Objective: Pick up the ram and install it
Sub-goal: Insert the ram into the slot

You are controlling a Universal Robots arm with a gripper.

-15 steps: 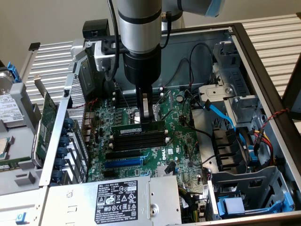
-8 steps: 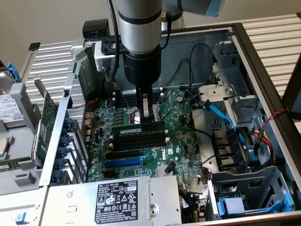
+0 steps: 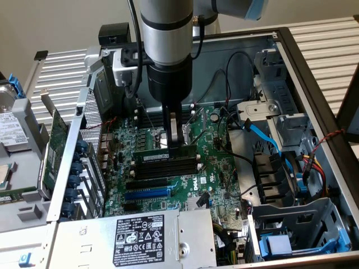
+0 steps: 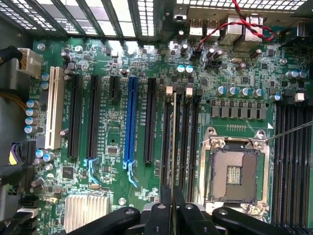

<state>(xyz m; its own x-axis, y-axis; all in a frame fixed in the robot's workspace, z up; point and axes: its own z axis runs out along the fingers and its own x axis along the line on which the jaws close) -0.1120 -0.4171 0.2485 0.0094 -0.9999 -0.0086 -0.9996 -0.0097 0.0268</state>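
Inside the open case (image 3: 314,73), my fingers (image 4: 164,206) clench the ram (image 3: 162,152) edge-down over the motherboard (image 3: 216,168), lined along a memory slot (image 3: 168,168) to seat.

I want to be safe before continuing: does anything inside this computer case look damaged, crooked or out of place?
Nothing looks damaged. The ram, held by the gripper, stands upright, in line with the memory slots. Only the CPU socket is bare, with no cooler on it.

Ram (image 3: 151,152) matt green PCB, mem slots (image 3: 168,168) blk plastic, case (image 3: 235,50) bare metal.
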